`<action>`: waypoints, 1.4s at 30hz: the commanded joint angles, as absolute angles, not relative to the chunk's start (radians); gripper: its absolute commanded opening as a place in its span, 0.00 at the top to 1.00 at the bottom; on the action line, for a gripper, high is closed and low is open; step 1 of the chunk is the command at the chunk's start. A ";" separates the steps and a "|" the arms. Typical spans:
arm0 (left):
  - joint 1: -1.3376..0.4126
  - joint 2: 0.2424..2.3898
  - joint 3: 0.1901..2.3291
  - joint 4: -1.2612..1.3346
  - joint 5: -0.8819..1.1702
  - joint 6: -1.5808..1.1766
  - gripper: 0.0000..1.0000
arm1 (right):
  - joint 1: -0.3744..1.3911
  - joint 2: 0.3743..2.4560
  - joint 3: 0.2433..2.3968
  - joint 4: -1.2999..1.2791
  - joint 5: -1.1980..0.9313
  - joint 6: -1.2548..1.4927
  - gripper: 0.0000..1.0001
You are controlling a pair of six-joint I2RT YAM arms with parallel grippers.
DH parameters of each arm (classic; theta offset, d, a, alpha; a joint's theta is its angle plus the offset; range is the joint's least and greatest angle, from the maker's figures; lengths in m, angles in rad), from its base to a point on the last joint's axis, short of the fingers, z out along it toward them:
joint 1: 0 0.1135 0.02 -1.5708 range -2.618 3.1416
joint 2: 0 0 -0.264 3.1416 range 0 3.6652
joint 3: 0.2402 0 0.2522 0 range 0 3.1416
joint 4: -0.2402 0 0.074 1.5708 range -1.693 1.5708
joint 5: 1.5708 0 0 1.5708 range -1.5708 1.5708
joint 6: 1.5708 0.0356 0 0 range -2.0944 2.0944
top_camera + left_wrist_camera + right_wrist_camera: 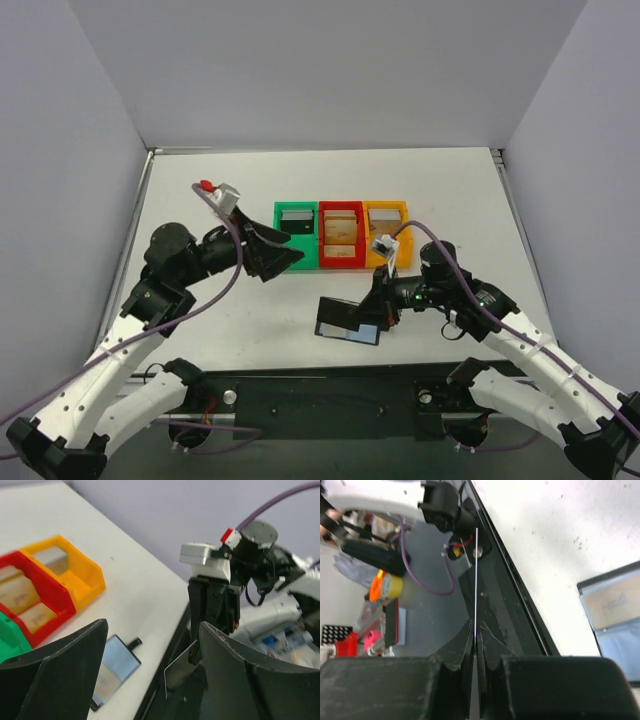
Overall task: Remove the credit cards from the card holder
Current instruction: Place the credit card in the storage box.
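Observation:
The card holder point(338, 318) lies open on the table near the front, its pale blue-grey panels up; it also shows in the left wrist view point(114, 666) with its black tab, and at the right of the right wrist view point(615, 612). My right gripper point(383, 312) hovers just right of the holder and is shut on a thin card, seen edge-on as a white line point(476, 575) between the fingertips point(476, 628). The left wrist view shows that card point(179, 671) hanging below the right gripper point(212, 607). My left gripper point(285, 258) is open and empty point(152, 630), beside the green bin.
A green bin point(297, 235), a red bin point(341, 236) and an orange bin point(386, 232) stand in a row at the table's middle, with cards inside. The black base plate point(320, 400) runs along the front edge.

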State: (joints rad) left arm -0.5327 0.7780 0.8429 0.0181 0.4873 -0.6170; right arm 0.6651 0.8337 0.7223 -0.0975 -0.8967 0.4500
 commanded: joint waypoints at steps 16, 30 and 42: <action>-0.854 1.110 1.112 -0.460 0.890 -0.135 0.43 | 0.792 0.911 0.939 -0.506 -0.874 0.057 1.00; -0.903 1.236 1.180 -0.500 0.900 -0.045 0.52 | 0.828 0.925 0.928 -0.448 -0.936 0.089 1.00; -0.936 1.253 1.161 -0.494 0.899 -0.046 0.67 | 0.830 0.916 0.914 -0.436 -0.922 0.095 1.00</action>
